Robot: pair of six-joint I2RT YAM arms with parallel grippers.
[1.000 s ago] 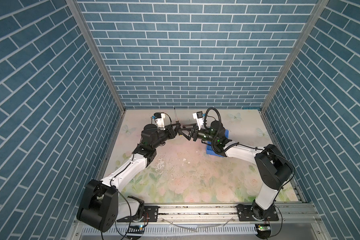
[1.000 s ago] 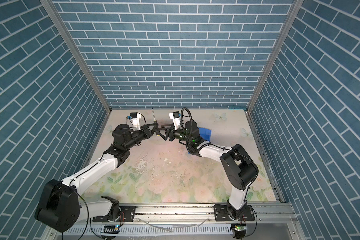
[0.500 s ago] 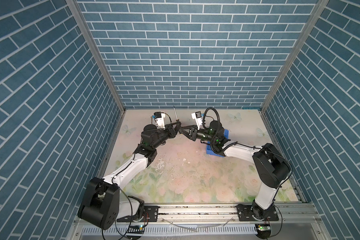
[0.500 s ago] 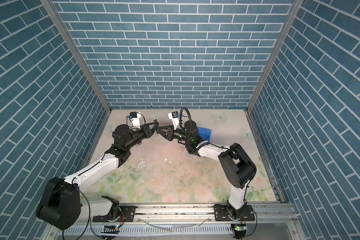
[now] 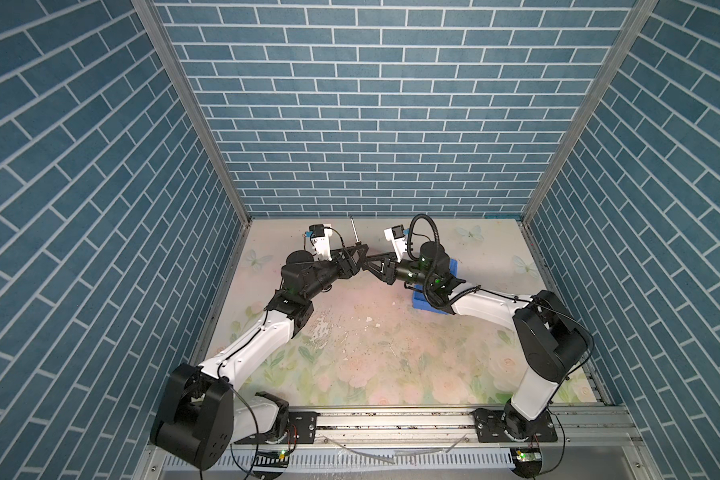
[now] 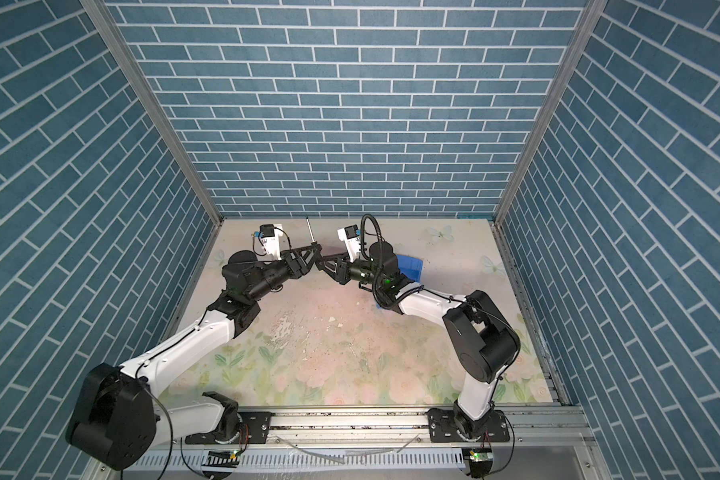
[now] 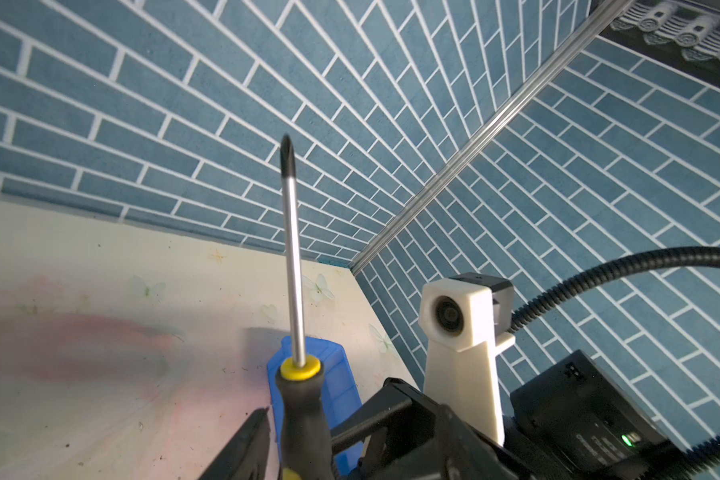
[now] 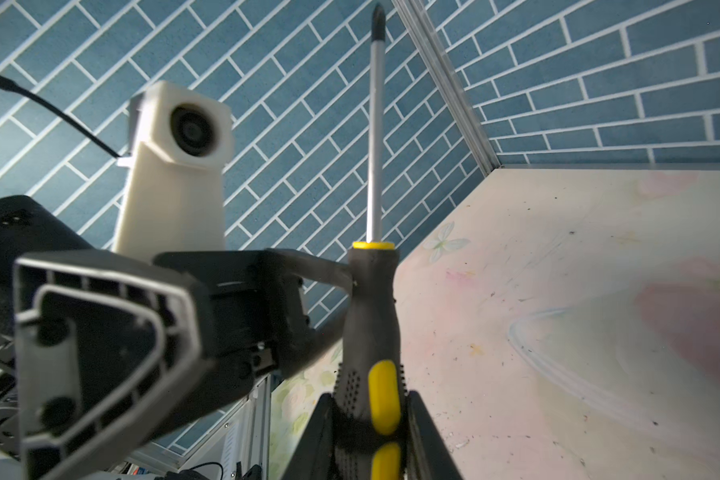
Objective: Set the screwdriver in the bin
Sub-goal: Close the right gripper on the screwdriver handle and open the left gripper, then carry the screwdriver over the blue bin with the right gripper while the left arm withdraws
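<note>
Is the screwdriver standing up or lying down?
Standing up. The right tool grips the screwdriver by its handle, and the shaft points nearly straight up.

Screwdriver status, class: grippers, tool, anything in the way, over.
Right gripper shut on screwdriver handle, shaft upright. Left gripper open, crowding the handle. Bin on table under right arm.

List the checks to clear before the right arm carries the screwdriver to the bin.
1. Right gripper clamped on the screwdriver, low on its handle: ok.
2. Left gripper free of the handle: one finger stands just off it, the other is hidden: cannot tell.
3. Shaft upright, touching nothing: ok.
4. Bin on the table, close by the right arm: ok.
5. Bin's inside free: the arm covers most of it: cannot tell.
</note>
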